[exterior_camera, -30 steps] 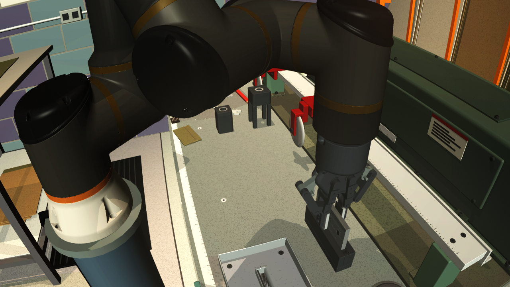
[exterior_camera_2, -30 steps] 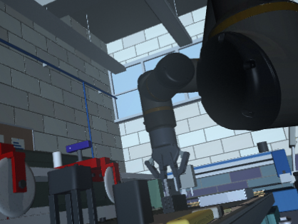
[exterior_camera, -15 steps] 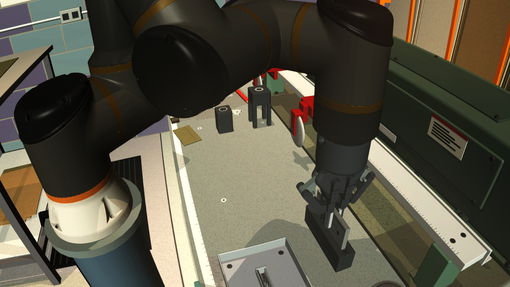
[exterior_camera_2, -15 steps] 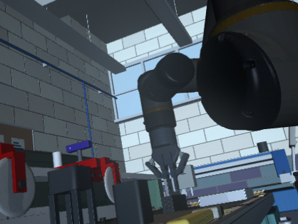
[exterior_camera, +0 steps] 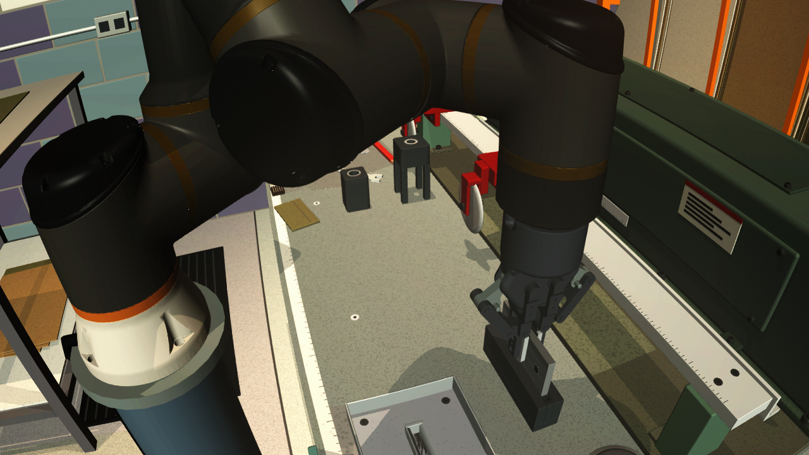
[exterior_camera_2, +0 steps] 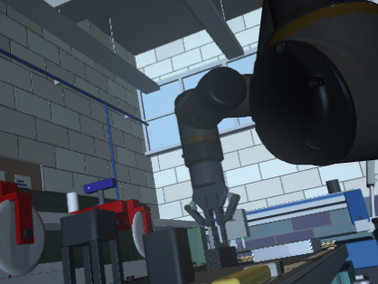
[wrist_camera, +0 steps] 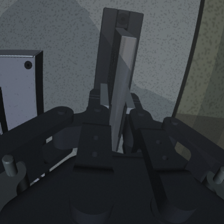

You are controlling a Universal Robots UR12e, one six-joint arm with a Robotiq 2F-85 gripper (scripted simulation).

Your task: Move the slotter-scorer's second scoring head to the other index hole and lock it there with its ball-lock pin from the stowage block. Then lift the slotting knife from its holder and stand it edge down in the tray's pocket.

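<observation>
The slotting knife point(exterior_camera: 536, 362) point(wrist_camera: 122, 80) is a flat grey blade standing on edge in its long black holder point(exterior_camera: 521, 378) point(wrist_camera: 120, 47) on the table. The grey tray point(exterior_camera: 418, 419) point(wrist_camera: 16, 88) lies just left of the holder, with a slotted pocket point(exterior_camera: 417, 436) near its middle. A red scoring head point(exterior_camera: 478, 184) with a pale wheel sits on the white rail further back. In the second side camera a blue-handled pin point(exterior_camera_2: 100, 186) stands above a red head. A dark stowage block point(exterior_camera: 354, 188) stands at the far end. My gripper point(exterior_camera: 526, 339) point(wrist_camera: 117, 122) is closed on the knife's top edge.
Right of the holder runs the white ruled rail point(exterior_camera: 667, 322), with the green machine housing point(exterior_camera: 713, 187) beyond it. A black stand point(exterior_camera: 411, 167) is at the far end. A cardboard piece point(exterior_camera: 296, 214) lies by the table's left edge. The open tabletop stretches between tray and stowage block.
</observation>
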